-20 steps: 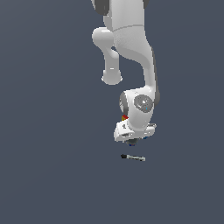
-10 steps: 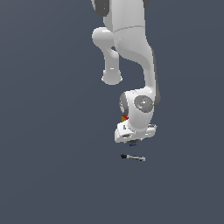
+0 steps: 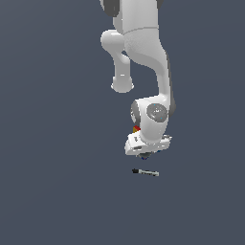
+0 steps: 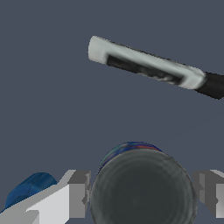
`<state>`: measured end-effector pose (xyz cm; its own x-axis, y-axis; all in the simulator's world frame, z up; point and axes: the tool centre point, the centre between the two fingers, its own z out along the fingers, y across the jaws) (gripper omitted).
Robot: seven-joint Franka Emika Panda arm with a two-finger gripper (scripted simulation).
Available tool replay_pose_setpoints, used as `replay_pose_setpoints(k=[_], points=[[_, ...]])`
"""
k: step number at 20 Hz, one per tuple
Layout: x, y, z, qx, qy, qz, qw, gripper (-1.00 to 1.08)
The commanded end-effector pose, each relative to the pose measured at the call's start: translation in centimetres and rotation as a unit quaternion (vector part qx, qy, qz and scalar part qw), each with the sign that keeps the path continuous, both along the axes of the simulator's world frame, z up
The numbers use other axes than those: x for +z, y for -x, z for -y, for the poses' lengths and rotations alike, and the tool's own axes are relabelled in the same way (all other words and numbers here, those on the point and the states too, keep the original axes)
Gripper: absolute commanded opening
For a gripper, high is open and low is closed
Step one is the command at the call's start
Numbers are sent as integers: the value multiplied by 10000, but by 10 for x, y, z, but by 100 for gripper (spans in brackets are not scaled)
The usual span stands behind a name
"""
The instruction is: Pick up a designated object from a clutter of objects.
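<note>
Wrist view shows the gripper (image 4: 142, 192) with jaws spread either side of the short round can with dark grey top (image 4: 142, 188), near the black-and-white marker (image 4: 148, 66); closing squarely across its middle should give a firm hold.

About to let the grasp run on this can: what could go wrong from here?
The fingers flank the round can with little spare room, so one may catch its rim. The blue cone-like piece sits just outside one finger and may get nudged. The marker lies close beyond the can.
</note>
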<state>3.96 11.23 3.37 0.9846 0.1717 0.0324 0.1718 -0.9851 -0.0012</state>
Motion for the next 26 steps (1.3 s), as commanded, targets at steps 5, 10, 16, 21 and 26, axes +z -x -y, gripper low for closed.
replay_pose_setpoints(k=[5,10,16,21,26], points=[[20,4,5,0,2,-2,10000,-100],[50,11,12,0,6,-14,10000,-100],[103,22,25,1,11,-38,10000,-100],[155,32,37,1,11,-61,10000,-100],[211,43,50,1,10,-86,10000,-100]])
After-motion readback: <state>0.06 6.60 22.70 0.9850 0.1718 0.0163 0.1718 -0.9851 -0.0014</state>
